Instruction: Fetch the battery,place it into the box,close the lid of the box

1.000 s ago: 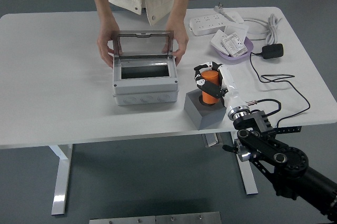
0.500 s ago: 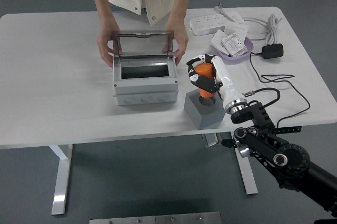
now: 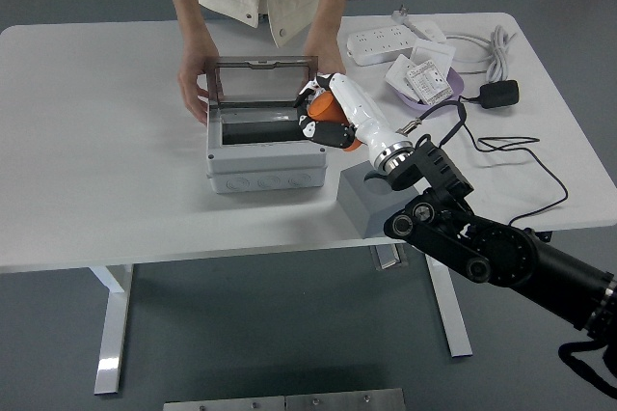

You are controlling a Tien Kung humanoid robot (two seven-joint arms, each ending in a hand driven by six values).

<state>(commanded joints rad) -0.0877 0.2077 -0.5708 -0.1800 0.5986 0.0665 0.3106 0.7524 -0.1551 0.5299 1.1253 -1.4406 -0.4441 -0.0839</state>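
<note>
Head view: right hand [image 3: 323, 117] is gripping the orange battery [image 3: 328, 107], fingers wrapped round its body, carrying it over the right end of the grey box [image 3: 262, 155], whose opening is showing dark and apparently bare inside. The battery is looking like a stiff, smooth cylinder, probably slick and fairly dense, so a wrap round the mid-body is seeming the safest hold. The clear lid [image 3: 260, 81] is standing upright at the box's far edge; a person's hands [image 3: 196, 88] are bracing the box at both sides near the hinge. The grey holder block [image 3: 371, 206] near the worktop [image 3: 96, 141] edge is partly hidden behind the arm. The purple tray [image 3: 445, 102] is holding small packets. Left hand is not showing
</note>
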